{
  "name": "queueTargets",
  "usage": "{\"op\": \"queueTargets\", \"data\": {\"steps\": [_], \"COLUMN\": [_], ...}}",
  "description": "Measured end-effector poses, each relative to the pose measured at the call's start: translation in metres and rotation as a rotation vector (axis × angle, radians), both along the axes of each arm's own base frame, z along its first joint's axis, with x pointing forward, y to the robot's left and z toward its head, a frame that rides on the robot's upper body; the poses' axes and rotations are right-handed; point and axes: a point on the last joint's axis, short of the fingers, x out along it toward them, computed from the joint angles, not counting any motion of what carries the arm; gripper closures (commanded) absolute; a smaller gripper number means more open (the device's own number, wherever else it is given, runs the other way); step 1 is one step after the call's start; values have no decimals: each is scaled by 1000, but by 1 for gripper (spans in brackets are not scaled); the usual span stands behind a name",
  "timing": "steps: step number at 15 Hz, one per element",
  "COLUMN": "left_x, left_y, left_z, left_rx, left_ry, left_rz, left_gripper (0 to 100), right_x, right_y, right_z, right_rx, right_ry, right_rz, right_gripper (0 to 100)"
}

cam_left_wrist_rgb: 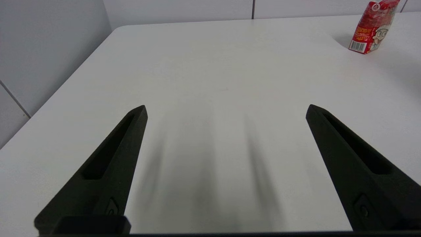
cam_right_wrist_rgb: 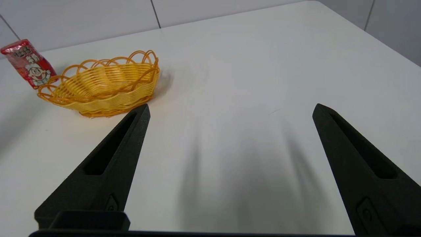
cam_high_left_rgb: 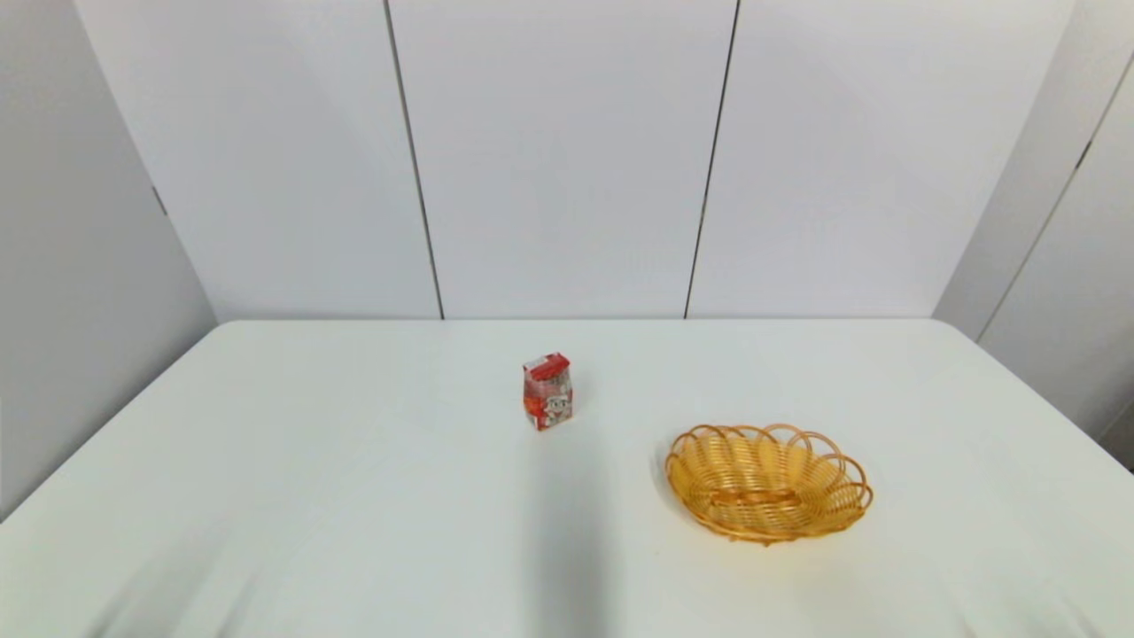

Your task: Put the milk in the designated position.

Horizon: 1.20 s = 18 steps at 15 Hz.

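We saw the small red-and-white milk carton point(cam_high_left_rgb: 547, 391) standing upright mid-table on the white table point(cam_high_left_rgb: 310, 496), well left of the orange-yellow woven oval basket point(cam_high_left_rgb: 769, 483) and apart from it; cartoon face and barcode showed, lettering unreadable. Left gripper point(cam_left_wrist_rgb: 226, 109) and right gripper point(cam_right_wrist_rgb: 231, 108) hung over bare tabletop, fingers spread wide, holding nothing.

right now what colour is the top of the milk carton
Red. The milk has a red top over red-and-white cartoon print, clearest in the head view.
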Motion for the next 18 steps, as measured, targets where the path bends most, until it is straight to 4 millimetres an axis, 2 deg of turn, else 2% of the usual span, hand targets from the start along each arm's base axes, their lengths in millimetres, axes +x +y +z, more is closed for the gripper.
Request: {"op": "queueTargets", "data": {"steps": [18], "left_x": [1], "left_y": [0], "left_z": [1], "left_rx": [-33], "left_ry": [9], "left_rz": [8], "left_gripper": [0], "right_x": [0], "right_y": [0], "right_z": [0], "right_rx": [7], "right_ry": [0], "right_rz": [-1], "right_gripper": [0]}}
